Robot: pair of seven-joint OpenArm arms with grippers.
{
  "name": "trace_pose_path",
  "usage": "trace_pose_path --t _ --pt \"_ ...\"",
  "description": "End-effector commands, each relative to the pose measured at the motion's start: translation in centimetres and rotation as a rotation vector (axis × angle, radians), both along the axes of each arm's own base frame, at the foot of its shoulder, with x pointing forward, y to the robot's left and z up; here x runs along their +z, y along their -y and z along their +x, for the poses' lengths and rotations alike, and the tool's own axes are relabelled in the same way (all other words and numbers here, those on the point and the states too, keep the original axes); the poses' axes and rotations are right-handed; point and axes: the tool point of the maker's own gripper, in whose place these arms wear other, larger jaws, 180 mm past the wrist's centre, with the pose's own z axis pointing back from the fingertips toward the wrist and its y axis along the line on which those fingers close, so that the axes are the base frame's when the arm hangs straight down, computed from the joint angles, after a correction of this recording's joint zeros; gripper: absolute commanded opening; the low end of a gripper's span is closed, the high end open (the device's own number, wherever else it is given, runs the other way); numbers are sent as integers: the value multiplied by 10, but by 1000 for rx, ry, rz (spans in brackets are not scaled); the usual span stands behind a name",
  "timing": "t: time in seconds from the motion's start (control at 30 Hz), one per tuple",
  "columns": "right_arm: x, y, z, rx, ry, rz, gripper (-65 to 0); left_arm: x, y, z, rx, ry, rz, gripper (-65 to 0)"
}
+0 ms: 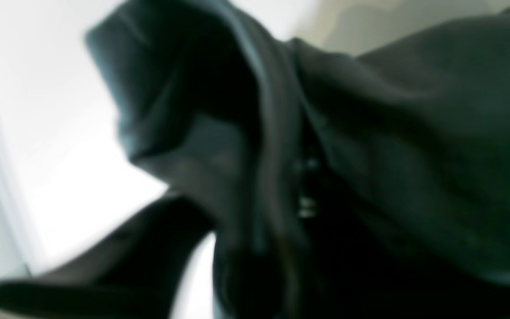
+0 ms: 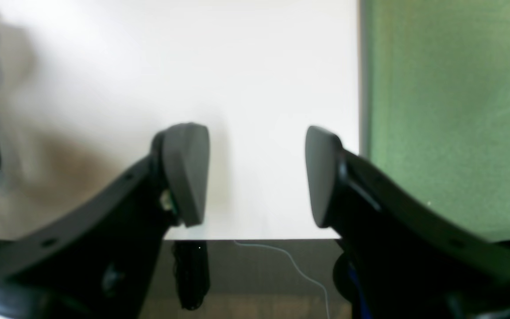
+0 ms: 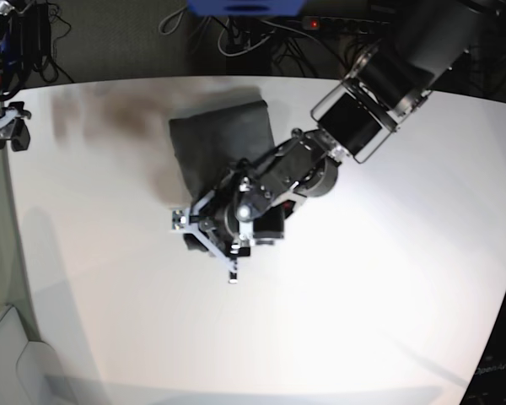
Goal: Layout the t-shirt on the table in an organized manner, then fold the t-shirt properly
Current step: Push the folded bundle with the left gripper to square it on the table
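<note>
T-shirt [image 3: 223, 135] sat folded near the table's [image 3: 363, 287] far edge. My left gripper [image 3: 204, 234] was over its near end, jaw state unclear. My right gripper [image 2: 255, 177] hung wide, empty, at the table's corner.

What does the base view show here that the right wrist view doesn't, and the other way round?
Only the base view shows the left arm's hand low over the near end of the folded t-shirt, with cables beyond the table's far edge. Only the right wrist view shows the right hand open and empty, beside a green surface. Both show the white table and some dark shirt cloth.
</note>
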Motion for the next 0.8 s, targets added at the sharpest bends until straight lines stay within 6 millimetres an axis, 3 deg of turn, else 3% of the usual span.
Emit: trace_pose_path --t 0.0,0.1,0.2,0.53,0.77 --pt "15 4 9 17 52 -24 -295 21 12 11 -9 46 -42 -314" --pt "16 4 10 17 54 -24 -295 23 13 12 -11 56 -38 -126" --pt "16 4 10 17 54 -24 -295 26 12 15 -9 74 -32 -40" --pt "18 3 14 17 65 -22 -295 32 8 23 8 101 -23 -37" --pt "14 -9 21 57 60 -11 -295 67 4 39 63 159 -115 -37"
